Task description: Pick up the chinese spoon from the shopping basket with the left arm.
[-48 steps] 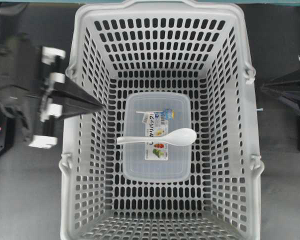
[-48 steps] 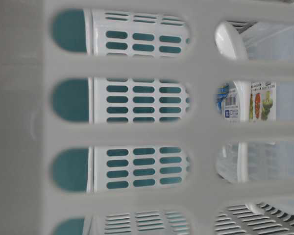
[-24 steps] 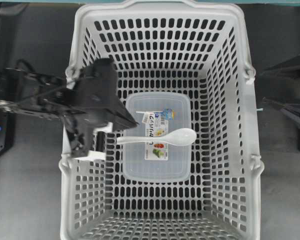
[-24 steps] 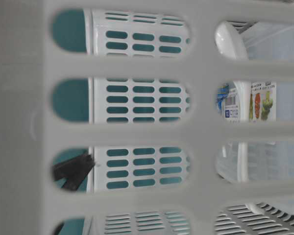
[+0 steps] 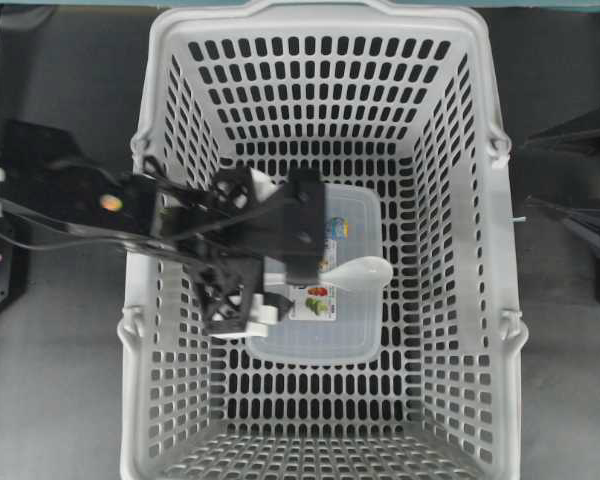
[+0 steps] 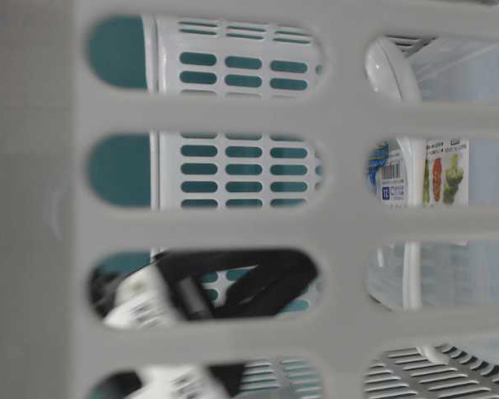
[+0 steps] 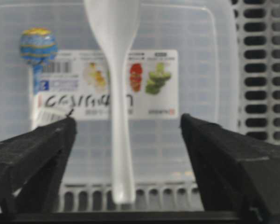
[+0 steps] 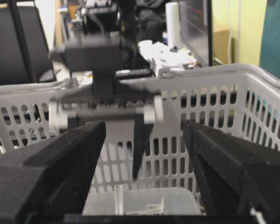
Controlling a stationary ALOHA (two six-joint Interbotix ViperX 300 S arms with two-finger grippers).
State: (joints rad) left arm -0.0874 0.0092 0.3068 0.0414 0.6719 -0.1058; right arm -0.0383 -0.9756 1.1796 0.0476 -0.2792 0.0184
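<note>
Overhead view shows the left arm [image 5: 130,225] reaching in over the 9 o'clock wall of the shopping basket [image 5: 325,20], its left gripper [image 5: 310,235] hanging above the middle of the basket floor. The chinese spoon [image 5: 363,271] lies flat on the lid of a clear lidded container [image 5: 350,335] at the basket's centre; only its bowl, pointing to 3 o'clock, peeks out from under the black wrist.

From the left wrist camera the spoon's handle runs down between the two black fingers [image 7: 35,149], which stand wide apart with clear gaps on both sides. Nothing is held and nothing is touching. So the approach and lining-up look largely done; what is left, by my reading, is the last descent, the closing on the handle and the lift out of the basket. A lollipop [image 7: 37,46] rests on the lid at about 12 o'clock from the handle in the overhead view, near enough to the left finger to be nudged.

The right gripper [image 8: 142,154] waits outside the 3 o'clock wall, also spread wide and empty.

The basket sits on a dark grey tabletop [image 5: 50,400]. Behind it, the right wrist view takes in a cluttered workroom with a yellowish wall and dark equipment, somewhat blurred.
</note>
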